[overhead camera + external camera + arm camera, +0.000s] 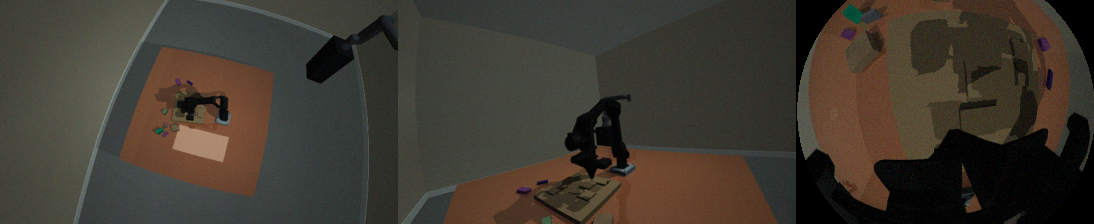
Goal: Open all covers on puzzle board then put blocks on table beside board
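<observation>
The tan puzzle board (pixel 198 120) (pixel 592 207) (pixel 902 107) lies under the arm, patched with shadow. Several raised tan covers stand on it, among them one cover (pixel 587 194) near its right side and another cover (pixel 587 185) behind that. Shadow and the arm hide the wells; I cannot tell whether any holds a block. A purple block (pixel 178 81) (pixel 524 190) (pixel 1044 44) and a dark blue block (pixel 189 83) (pixel 542 182) (pixel 1050 80) lie on the table off the board. My gripper (pixel 592 177) (pixel 953 133) is shut and empty, tip down above the board's rear part.
Beside the board lie a light green block (pixel 164 111) (pixel 546 220), a tan block (pixel 175 127) (pixel 603 219) (pixel 863 52), a teal block (pixel 159 131) (pixel 853 14), a small grey piece (pixel 165 125) (pixel 872 16) and a small purple piece (pixel 165 134) (pixel 848 34). The arm's base (pixel 223 122) (pixel 625 170) stands nearby.
</observation>
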You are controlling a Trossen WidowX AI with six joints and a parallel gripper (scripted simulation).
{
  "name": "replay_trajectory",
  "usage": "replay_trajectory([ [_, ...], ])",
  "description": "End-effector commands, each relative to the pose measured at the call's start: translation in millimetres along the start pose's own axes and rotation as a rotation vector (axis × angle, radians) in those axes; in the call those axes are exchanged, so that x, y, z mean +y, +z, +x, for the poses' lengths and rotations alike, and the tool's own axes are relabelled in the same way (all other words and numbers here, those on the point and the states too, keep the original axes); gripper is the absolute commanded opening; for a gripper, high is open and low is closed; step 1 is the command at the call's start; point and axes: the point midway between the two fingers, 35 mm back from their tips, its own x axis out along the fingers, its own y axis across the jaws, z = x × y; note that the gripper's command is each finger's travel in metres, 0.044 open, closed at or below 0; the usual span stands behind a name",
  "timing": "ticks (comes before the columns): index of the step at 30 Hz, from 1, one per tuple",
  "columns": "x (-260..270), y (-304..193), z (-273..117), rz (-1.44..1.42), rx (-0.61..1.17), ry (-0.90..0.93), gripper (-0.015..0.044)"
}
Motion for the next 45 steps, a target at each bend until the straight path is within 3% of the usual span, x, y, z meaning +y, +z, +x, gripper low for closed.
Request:
replay_trajectory([
  [1,1.2,0.9,-0.4,-0.006,-0.003,0.007,0.0000],
  [45,2.4,2.6,42.5,-0.006,-0.003,0.007,0.0000],
])
